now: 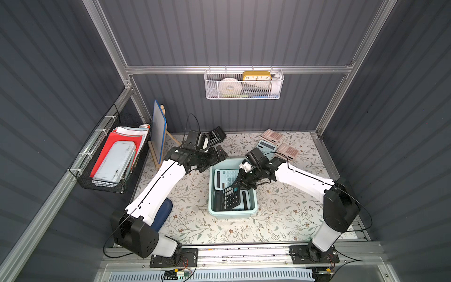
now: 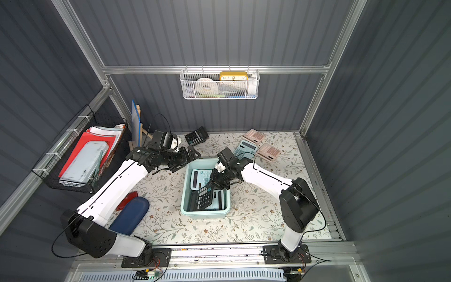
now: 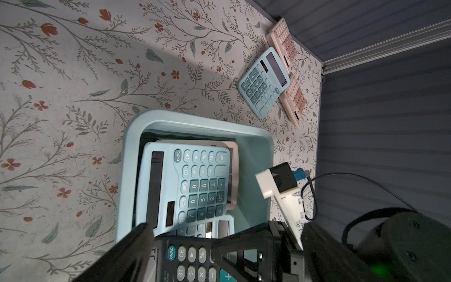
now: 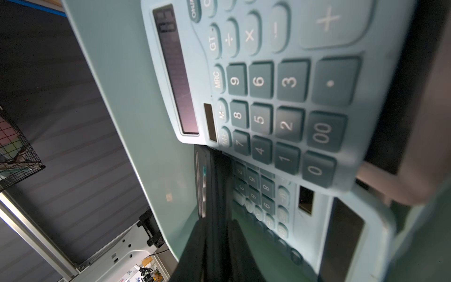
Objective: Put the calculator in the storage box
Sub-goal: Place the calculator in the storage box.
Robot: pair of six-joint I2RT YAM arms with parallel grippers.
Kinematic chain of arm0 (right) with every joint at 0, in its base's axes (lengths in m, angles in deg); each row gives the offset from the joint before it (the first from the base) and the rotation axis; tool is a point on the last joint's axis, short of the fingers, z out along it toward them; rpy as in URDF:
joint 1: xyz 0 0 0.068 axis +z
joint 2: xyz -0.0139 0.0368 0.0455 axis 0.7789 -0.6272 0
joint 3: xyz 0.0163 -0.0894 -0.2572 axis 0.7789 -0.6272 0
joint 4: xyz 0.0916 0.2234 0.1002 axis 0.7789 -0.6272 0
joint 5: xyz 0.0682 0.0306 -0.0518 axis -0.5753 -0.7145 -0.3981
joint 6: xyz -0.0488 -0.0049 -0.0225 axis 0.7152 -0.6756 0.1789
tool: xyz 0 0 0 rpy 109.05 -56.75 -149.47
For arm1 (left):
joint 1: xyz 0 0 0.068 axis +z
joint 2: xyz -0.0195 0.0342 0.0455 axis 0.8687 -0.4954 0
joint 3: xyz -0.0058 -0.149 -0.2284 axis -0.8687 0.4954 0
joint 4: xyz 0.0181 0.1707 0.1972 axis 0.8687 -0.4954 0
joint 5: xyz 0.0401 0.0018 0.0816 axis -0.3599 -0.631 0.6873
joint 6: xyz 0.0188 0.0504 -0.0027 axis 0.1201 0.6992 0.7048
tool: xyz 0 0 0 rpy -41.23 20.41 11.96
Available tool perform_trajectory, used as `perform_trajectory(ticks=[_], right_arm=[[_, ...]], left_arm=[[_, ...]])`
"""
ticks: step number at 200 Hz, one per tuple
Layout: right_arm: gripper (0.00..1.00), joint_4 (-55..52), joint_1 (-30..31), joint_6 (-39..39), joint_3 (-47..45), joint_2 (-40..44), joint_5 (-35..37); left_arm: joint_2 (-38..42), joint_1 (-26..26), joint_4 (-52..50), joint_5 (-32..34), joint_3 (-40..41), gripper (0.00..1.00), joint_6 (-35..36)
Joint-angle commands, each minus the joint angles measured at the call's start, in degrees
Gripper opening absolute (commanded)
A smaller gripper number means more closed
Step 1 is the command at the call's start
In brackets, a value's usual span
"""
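Observation:
The pale mint storage box [image 1: 231, 213] [image 2: 205, 213] sits mid-table. A black calculator [image 1: 229, 196] [image 2: 203, 197] leans tilted inside it, with its far end raised. My right gripper [image 1: 238, 182] [image 2: 211, 183] is shut on that raised end. In the right wrist view the gripper [image 4: 217, 234] pinches the black calculator [image 4: 214, 195] edge-on beside the box wall [image 4: 127, 97]. A light-blue calculator [image 1: 225, 177] [image 4: 268, 97] lies in the box under it. My left gripper [image 1: 219, 158] [image 2: 189, 158] [image 3: 227, 268] hangs open at the box's far-left corner, holding nothing.
Loose at the back lie a black calculator [image 1: 216, 135], a light-blue one [image 1: 267, 147] and two pink ones [image 1: 271, 135]. A blue board on an easel [image 1: 158, 134] and a black wire basket [image 1: 109, 161] stand left. A white mesh basket [image 1: 244, 84] hangs on the back wall. A navy case [image 1: 162, 212] lies under my left arm.

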Motion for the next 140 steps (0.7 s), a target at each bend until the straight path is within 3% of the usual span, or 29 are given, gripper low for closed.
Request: perform_trajectory(ticks=[1,10,37,66,140], right_arm=[[0.0,0.92,0.66,0.57,0.95,-0.53,-0.29],[0.0,0.35,0.69,0.73,0.95,-0.56,-0.19],[0.26,-3.23,0.64,2.47,1.91,-0.13,1.08],[0.42,-8.53,0.62,5.04,3.8,0.93,3.25],[0.45,-22.33,0.51,11.8,8.9,2.87,9.05]], left_arm=[[-0.94,0.45,0.32,-0.97,-0.35,1.0,0.51],[-1.26,0.45,0.27,-1.1,-0.64,0.99,0.75],[-1.97,0.49,0.18,-1.3,-1.29,0.99,1.04],[-2.36,0.47,0.02,-1.39,-1.97,0.99,1.29],[-3.53,0.73,-0.78,-0.87,-3.17,0.99,2.19]])
